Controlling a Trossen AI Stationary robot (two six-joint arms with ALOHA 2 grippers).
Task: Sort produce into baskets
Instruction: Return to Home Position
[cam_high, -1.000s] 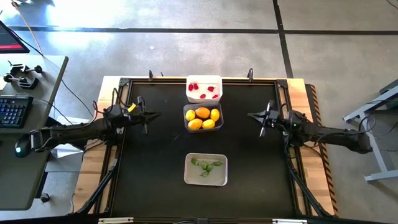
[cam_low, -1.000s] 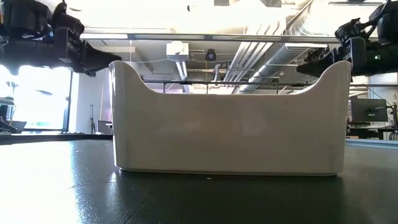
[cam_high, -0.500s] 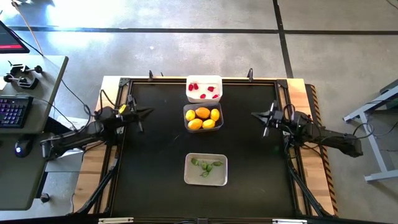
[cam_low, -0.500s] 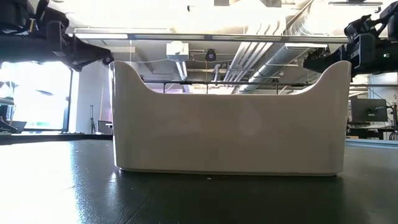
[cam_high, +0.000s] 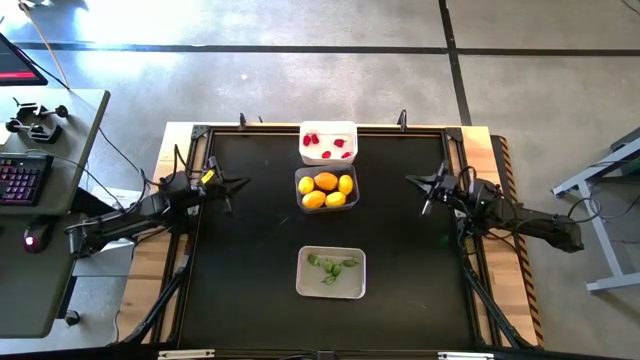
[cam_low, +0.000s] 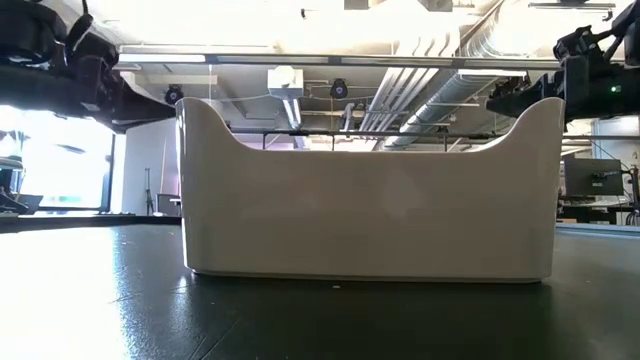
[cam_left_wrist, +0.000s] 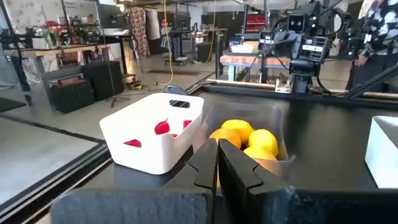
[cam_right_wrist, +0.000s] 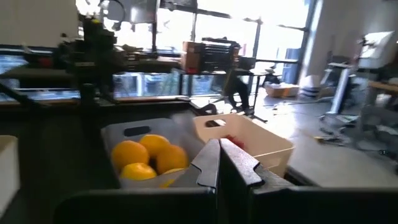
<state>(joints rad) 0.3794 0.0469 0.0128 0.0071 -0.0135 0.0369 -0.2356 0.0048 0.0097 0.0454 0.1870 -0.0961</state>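
Observation:
Three baskets stand in a column down the table's middle. The far white basket (cam_high: 328, 143) holds red berry pieces (cam_left_wrist: 161, 127). The middle clear basket (cam_high: 326, 189) holds several yellow-orange lemons (cam_left_wrist: 247, 137). The near pale basket (cam_high: 331, 271) holds green leafy pieces (cam_high: 330, 266); it fills the low view (cam_low: 368, 195). My left gripper (cam_high: 240, 183) is shut and empty above the table's left side. My right gripper (cam_high: 412, 181) is shut and empty above the right side. Both point toward the middle basket.
The black table top (cam_high: 250, 260) has raised rails along its edges. A desk with a keyboard (cam_high: 20, 180) and mouse stands left of the table. Open black surface lies between each arm and the baskets.
Both arms have drawn back from the baskets, the left gripper toward the table's left edge and the right gripper toward the right edge. The baskets and produce have stayed in place.

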